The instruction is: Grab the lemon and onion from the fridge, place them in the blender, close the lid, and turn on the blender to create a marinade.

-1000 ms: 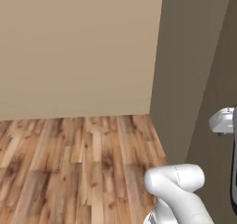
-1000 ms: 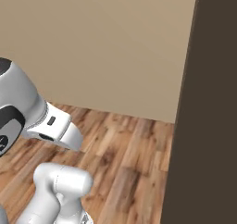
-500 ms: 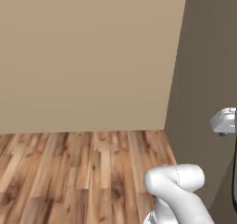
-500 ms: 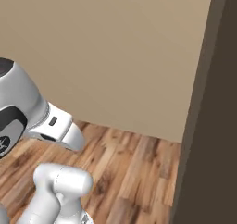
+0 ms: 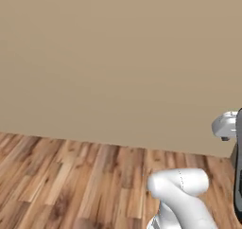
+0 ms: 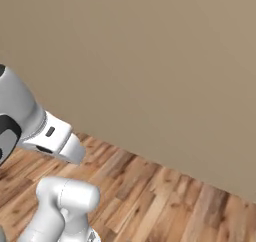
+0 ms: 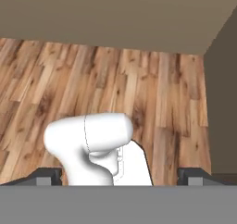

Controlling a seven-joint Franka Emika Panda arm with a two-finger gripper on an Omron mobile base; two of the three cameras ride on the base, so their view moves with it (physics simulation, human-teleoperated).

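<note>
- Floorboards (image 5: 71, 185) of warm wood run across the lower half of both base views, and a plain tan wall (image 5: 118, 57) takes up everything above them.
- Fingertips (image 7: 48, 176) of the gripper (image 7: 120, 177) poke up at the lower left and lower right of the hand view, far apart with nothing between them, so the jaws stand wide and hold nothing.
- A dark grey panel (image 7: 222, 102) stands along the right edge of the hand view; I would guess it is the side of a cabinet, possibly the fridge, but I cannot tell for sure.
- No lemon, onion, blender or lid can be made out from where these cameras look, so I cannot say where any of them sits.
- My judgement is that the step in hand is getting to the fridge, with none of the task done yet.
- To do it well, I would bring the base squarely in front of the fridge, leaving room for the door, and keep the arm tucked clear of that dark panel.
- The jaws can sensibly stay spread for the first pick.
- The arm's white links are cut off at the frame edges in both base views.
</note>
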